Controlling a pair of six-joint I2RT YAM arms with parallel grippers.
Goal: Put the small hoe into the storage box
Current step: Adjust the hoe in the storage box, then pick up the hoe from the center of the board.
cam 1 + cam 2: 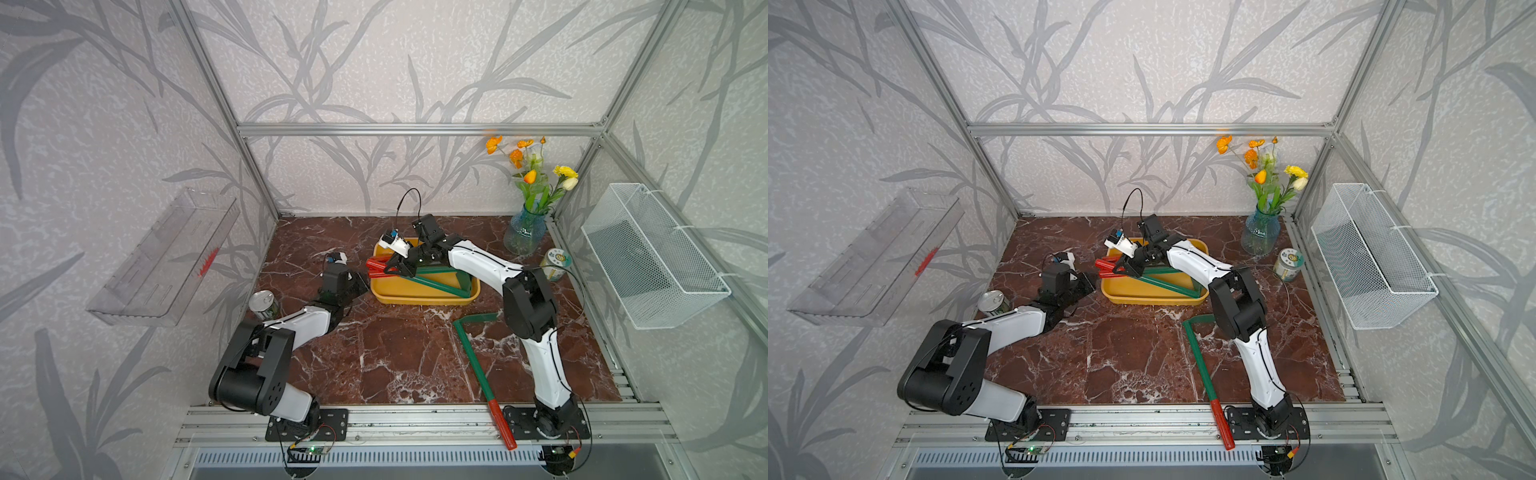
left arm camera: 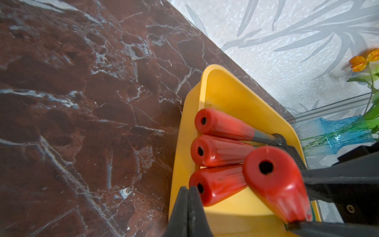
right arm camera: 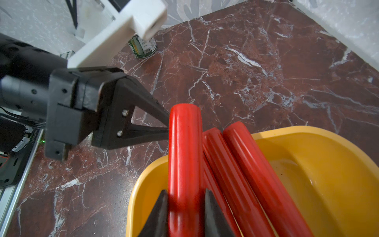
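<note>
Pinching a red handle between its two black fingers, the right gripper (image 3: 185,191) holds the small hoe (image 3: 184,147) over one short end of the storage box (image 3: 307,139). The handle slants up across the yellow rim, and its free end juts out past the rim above the marbled surface (image 1: 395,353). The hoe's head is in view at the box's other end. Two more red handles (image 3: 242,164) lie side by side just beside the held one, resting on the same rim. The left wrist view shows a third below them, and both top views show green shafts (image 1: 440,282) running from them along the box floor to its far corner. The left gripper (image 2: 187,190) has its fingers pressed together on nothing. Its tip sits just outside the box, close to the handle ends; whether it touches one cannot be told. Nearer the front edge, another long green tool (image 1: 473,357) with a red grip lies flat on the surface, well apart from the box, beside the right arm's base.
</note>
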